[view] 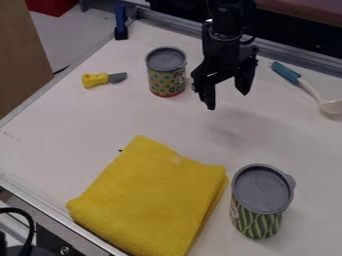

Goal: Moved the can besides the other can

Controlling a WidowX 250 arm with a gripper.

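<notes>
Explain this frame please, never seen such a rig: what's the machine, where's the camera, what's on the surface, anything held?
The machine is a black robot arm, entering from the top edge. Its end effector is a two-finger gripper, open and holding nothing, above the white table.

There is one picture, from a fixed camera looking down at a slant.

On the table: one grey-lidded can near the arm, another grey-lidded can at lower right, a folded yellow cloth beside that one, a yellow-handled knife at upper left, and a white ladle with a blue handle at right.
</notes>
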